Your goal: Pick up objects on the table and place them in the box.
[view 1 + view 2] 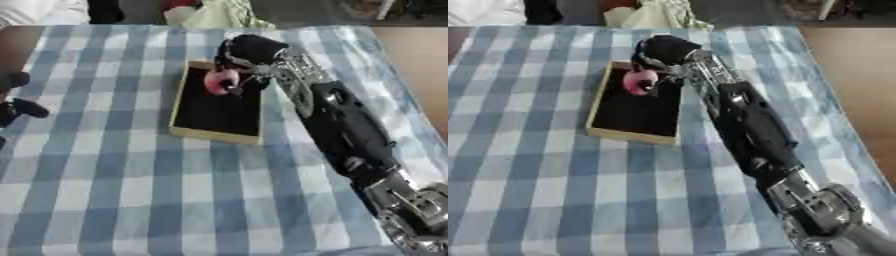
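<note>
A shallow wooden box [179,131] with a dark inside lies on the checked cloth at the table's middle. My right arm reaches in from the lower right, and my right hand [248,54] hangs over the box's far end. Its fingers are curled round a small pink object [219,81], held just above the box's dark floor. My left hand [16,102] shows at the left edge of the left eye view, dark and partly cut off, away from the box.
A blue and white checked cloth [114,190] covers the table. Bare wooden table [420,55] shows at the right. Light fabric and dark shapes [210,12] lie beyond the far edge.
</note>
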Action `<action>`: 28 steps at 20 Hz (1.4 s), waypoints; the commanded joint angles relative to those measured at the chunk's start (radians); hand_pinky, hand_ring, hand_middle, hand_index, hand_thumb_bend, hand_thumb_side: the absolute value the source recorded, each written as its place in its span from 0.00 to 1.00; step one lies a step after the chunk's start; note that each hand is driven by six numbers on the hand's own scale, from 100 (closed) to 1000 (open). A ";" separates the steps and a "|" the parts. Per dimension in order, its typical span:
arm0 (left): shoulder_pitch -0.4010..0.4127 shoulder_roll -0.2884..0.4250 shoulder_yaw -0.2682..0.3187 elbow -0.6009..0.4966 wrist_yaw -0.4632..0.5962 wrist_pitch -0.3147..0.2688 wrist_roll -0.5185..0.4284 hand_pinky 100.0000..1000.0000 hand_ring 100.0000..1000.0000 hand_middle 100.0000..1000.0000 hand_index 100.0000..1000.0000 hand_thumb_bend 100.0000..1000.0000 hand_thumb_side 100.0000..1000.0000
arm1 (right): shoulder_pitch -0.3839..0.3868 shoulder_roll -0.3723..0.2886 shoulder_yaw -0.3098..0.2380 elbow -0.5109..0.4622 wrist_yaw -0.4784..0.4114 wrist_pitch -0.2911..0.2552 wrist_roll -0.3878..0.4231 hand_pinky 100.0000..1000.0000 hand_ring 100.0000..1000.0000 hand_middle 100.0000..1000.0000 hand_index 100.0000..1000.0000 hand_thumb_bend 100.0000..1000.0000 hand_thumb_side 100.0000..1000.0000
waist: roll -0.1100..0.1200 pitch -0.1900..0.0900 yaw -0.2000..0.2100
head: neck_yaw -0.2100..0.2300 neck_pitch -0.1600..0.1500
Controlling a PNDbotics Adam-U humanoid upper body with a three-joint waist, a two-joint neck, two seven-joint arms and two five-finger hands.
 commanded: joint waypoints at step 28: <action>-0.002 0.011 0.009 -0.019 -0.012 0.003 0.002 0.64 0.84 0.69 0.70 0.00 0.56 | 0.058 -0.214 -0.111 -0.481 -0.166 0.120 0.085 0.86 0.78 0.78 0.80 0.00 0.12 | 0.004 -0.019 -0.037 | 0.042 0.001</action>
